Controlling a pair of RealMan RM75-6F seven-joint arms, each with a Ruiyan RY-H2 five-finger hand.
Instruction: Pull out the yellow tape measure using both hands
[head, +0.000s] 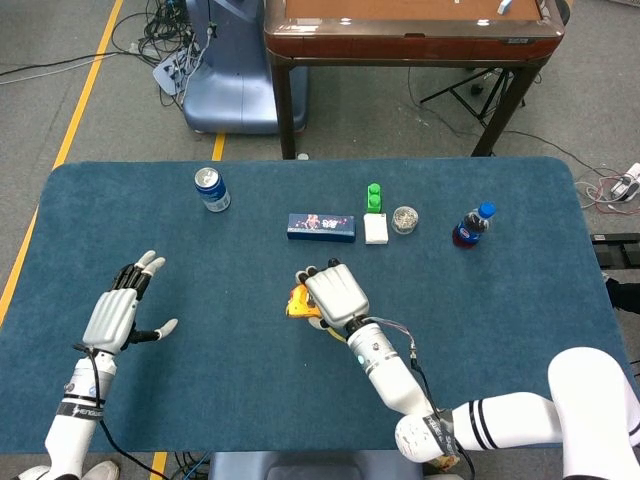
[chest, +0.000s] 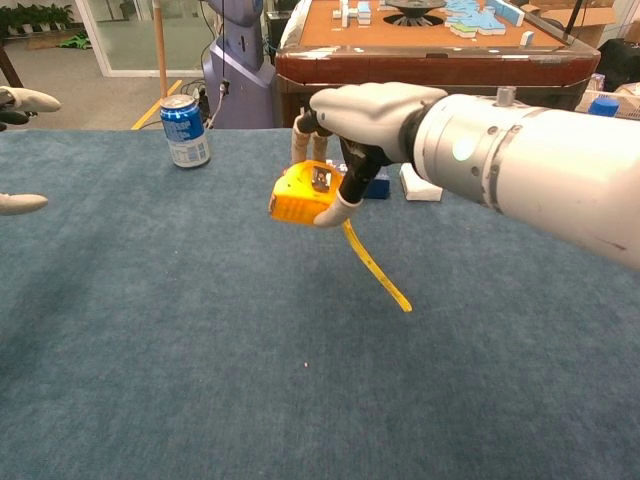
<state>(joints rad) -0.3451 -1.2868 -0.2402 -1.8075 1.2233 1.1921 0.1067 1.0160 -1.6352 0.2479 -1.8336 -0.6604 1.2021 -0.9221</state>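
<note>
Gripping the yellow tape measure (chest: 303, 194) aloft, right robot hand (chest: 368, 115); left robot hand (head: 122, 310) spread, holding nothing.

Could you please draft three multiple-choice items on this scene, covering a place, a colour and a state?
1. Where is the blue can?
A. far left part of the table
B. beside the cola bottle
C. on the floor

2. What colour is the block stack behind the white box?
A. red
B. green
C. black

3. What is the right hand doing?
A. resting flat on the table
B. holding the yellow tape measure above the table
C. gripping the can

Answers: 1 A, it stands towards the far left corner. 2 B, the head view shows green. 3 B, its strap hangs free below.
</note>
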